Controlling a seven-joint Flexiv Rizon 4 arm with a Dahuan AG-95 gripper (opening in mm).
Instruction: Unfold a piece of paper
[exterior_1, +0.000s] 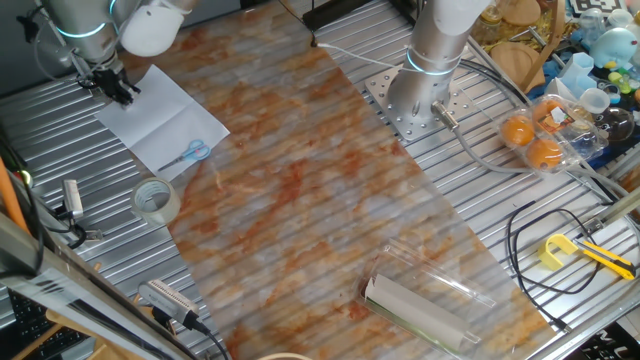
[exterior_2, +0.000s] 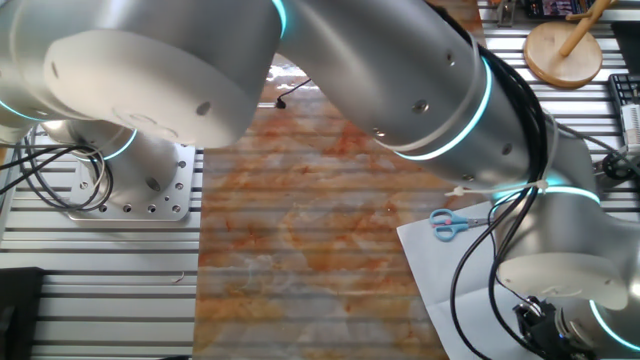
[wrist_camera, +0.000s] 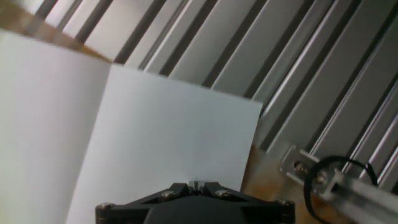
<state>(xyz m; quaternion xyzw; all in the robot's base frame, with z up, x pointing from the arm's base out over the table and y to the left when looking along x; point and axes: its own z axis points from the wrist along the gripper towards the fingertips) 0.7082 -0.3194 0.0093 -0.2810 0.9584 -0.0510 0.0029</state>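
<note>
The piece of paper (exterior_1: 160, 115) lies spread open at the far left of the table, white, with a fold crease across it. A small light-blue pair of scissors (exterior_1: 190, 152) sits near its front edge. The paper also shows in the other fixed view (exterior_2: 450, 285) and in the hand view (wrist_camera: 168, 130). My gripper (exterior_1: 120, 90) is at the paper's far left edge. In the hand view the gripper (wrist_camera: 196, 184) has its fingertips pressed together on the sheet, with a thin pale sliver between them. In the other fixed view the arm hides most of the hand.
A translucent tape roll (exterior_1: 156, 200) lies just in front of the paper. A rolled sheet in clear plastic (exterior_1: 420, 300) lies at the front. A second arm's base (exterior_1: 420, 100) stands at the back. Oranges in a clear box (exterior_1: 540, 135), cables and a yellow tool (exterior_1: 560, 250) are at the right.
</note>
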